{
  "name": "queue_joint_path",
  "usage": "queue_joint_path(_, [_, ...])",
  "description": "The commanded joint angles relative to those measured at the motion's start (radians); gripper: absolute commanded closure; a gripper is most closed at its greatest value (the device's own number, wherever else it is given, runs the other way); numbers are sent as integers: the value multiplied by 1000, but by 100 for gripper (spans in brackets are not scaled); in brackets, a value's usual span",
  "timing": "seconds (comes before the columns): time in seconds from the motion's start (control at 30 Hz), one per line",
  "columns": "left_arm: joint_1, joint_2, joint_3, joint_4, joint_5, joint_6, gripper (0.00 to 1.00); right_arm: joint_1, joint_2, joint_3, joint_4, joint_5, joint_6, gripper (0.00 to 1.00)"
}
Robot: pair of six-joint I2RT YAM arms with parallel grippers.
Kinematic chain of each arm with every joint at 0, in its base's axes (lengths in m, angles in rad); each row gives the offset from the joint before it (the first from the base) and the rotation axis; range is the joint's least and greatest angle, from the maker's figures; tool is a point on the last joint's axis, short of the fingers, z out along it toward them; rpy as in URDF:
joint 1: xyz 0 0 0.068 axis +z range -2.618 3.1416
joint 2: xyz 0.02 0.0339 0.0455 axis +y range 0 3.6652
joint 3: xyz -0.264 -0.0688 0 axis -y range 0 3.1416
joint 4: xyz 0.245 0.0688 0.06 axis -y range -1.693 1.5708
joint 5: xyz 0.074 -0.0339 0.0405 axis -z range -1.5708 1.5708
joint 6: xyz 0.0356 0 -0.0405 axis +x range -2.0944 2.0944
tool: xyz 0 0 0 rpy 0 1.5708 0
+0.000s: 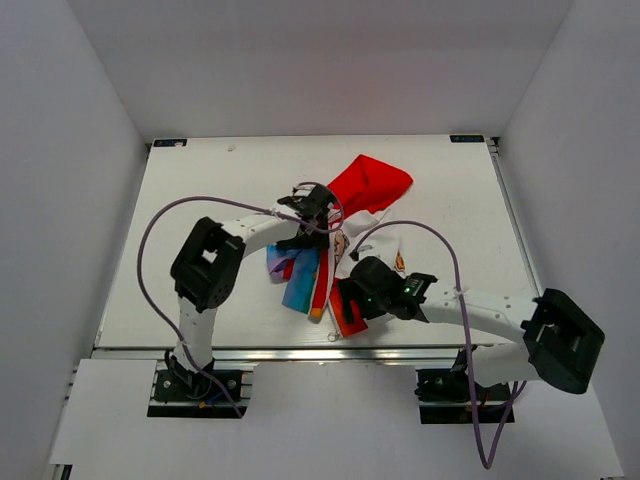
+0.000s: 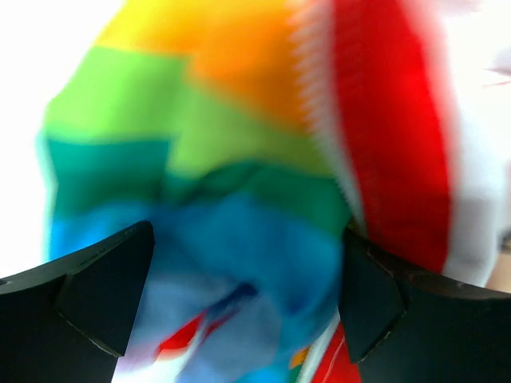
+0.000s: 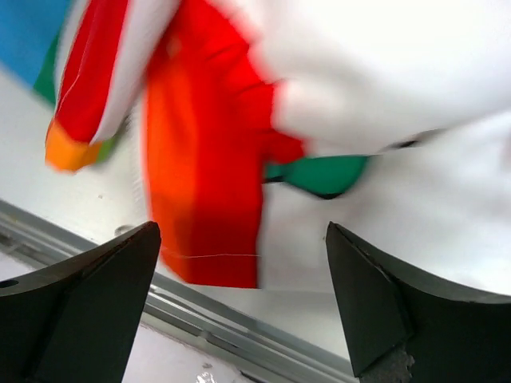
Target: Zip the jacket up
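Note:
The jacket [image 1: 340,240] lies crumpled mid-table, its red hood [image 1: 370,185] toward the back and a rainbow panel [image 1: 303,280] toward the front. My left gripper [image 1: 305,238] hangs over the rainbow panel. In the left wrist view it [image 2: 239,303] is open, with bunched blue and green fabric [image 2: 200,199] filling the gap between the fingers; a white zipper edge [image 2: 319,120] runs beside red trim [image 2: 391,144]. My right gripper [image 1: 347,300] is at the jacket's front hem. In the right wrist view it [image 3: 239,311] is open just above a red hem panel [image 3: 204,199] and white fabric [image 3: 399,207].
The white table [image 1: 200,200] is walled by white panels on three sides. Its metal front rail [image 3: 207,315] runs just under my right gripper. Purple cables [image 1: 150,240] loop from both arms above the table.

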Motion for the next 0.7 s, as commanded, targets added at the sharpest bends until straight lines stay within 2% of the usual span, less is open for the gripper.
queue_joint_path(0.0, [28,-187,-83,-109,-139,-95,2,-19,-65,87,-164,157,22,11])
queue_joint_path(0.03, [28,-248,-125,-129,-165,-130,2,-27,-74,116,-209,179,19,11])
queue_joint_path(0.2, [30,-348,-204,-246,-196,-255,2,-105,-88,196,-299,254,6,11])
queue_joint_path(0.27, [30,-385,-250,-246,-176,-263,2,-108,-53,283,-336,300,-16,11])
queue_joint_path(0.4, [30,-442,-320,-226,-121,-278,2,-110,41,456,-311,282,-97,11])
queue_joint_path(0.5, [30,-511,-385,-224,-92,-286,2,-110,177,657,-343,271,-134,11])
queue_joint_path(0.67, [31,-656,-527,-252,-84,-344,2,-106,499,991,-432,309,-163,11])
